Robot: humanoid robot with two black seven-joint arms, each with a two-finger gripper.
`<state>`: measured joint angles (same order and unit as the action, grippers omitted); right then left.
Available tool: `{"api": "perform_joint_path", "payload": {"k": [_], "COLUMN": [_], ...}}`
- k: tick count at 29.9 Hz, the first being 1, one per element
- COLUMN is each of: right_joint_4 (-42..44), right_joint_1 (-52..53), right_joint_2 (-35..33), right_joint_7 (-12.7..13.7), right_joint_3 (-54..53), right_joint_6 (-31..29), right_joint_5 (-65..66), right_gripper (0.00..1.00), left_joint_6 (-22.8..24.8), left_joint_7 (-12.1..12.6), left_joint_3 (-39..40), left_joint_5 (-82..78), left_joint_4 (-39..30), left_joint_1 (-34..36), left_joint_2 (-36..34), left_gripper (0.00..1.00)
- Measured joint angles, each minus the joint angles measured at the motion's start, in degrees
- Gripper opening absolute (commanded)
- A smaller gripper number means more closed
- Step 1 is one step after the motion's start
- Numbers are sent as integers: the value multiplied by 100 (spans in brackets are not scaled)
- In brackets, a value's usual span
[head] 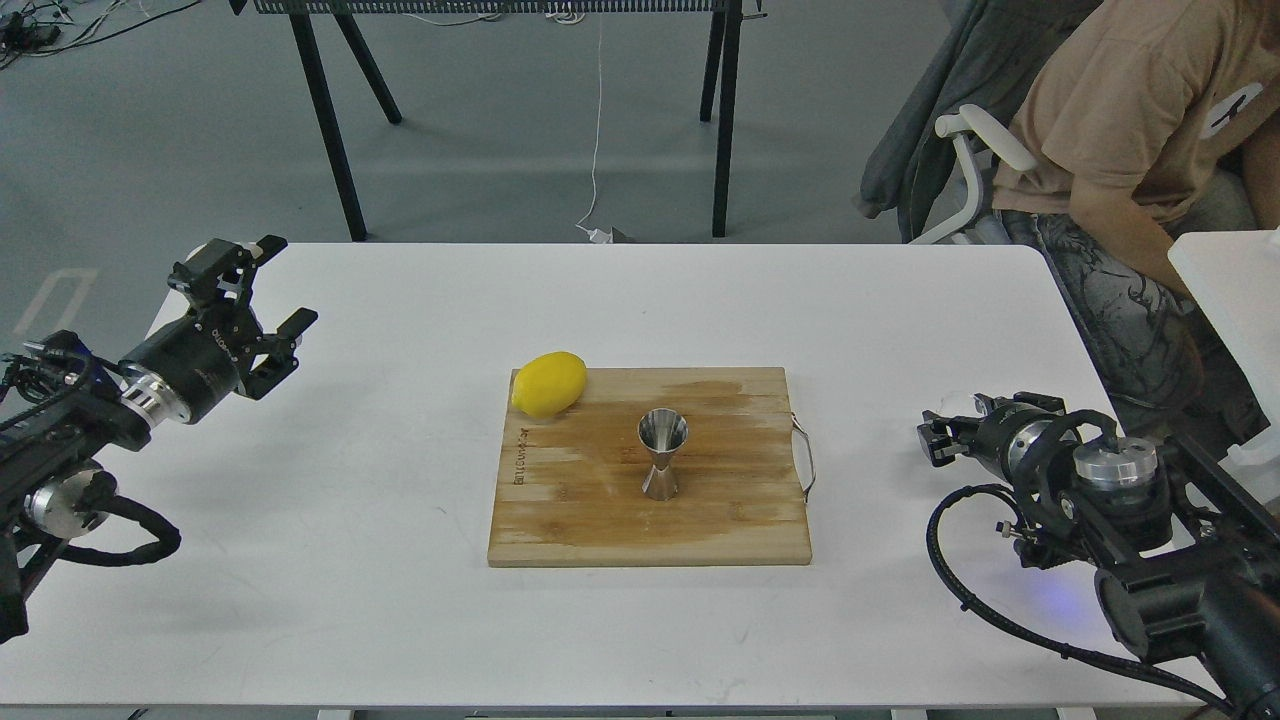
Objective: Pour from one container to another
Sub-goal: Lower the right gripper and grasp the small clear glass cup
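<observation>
Head view: shiny steel hourglass jigger (663, 455) stands upright mid wooden cutting board (650, 470), yellow lemon (549, 383) on the board's far-left corner. Left gripper (268, 288) spread, empty, well left. Right gripper (945, 432) looks pinched on the small clear glass cup (955, 405), hard to confirm. Bring cup just above jigger mouth, tilt slowly, keep lip centred.

A line of burnt-in lettering is being shown on the wooden cutting board (650, 470), running vertically along its left edge at the centre of the frame; it is too small to be read with certainty. White lettering is being displayed on the black body of the left end effector (268, 300) at the left of the frame, but it cannot be made out. A black mark on a white circle is being shown on the person's shirt (1120, 90) at the upper right; no words are being carried by it.
</observation>
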<state>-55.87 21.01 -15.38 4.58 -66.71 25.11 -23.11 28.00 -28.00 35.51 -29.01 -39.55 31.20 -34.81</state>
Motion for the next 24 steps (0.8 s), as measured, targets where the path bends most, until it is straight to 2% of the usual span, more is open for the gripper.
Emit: {"api": "perform_joint_path", "payload": {"k": [9,24], "right_joint_4": [-3,-240], "right_joint_1": [-17,-42], "right_joint_2": [0,-8], "right_joint_7": [0,-17], "right_joint_3": [0,-3], "right_joint_6": [-71,-241], "right_joint_5": [0,0], "right_gripper": [44,40], "left_joint_6": [0,0], "left_joint_7": [0,0], "left_joint_3": [0,0], "left_joint_5": [0,0], "left_joint_4": [5,3], "left_joint_1": [0,0], "left_joint_2": [0,0], "left_gripper": [95,95]}}
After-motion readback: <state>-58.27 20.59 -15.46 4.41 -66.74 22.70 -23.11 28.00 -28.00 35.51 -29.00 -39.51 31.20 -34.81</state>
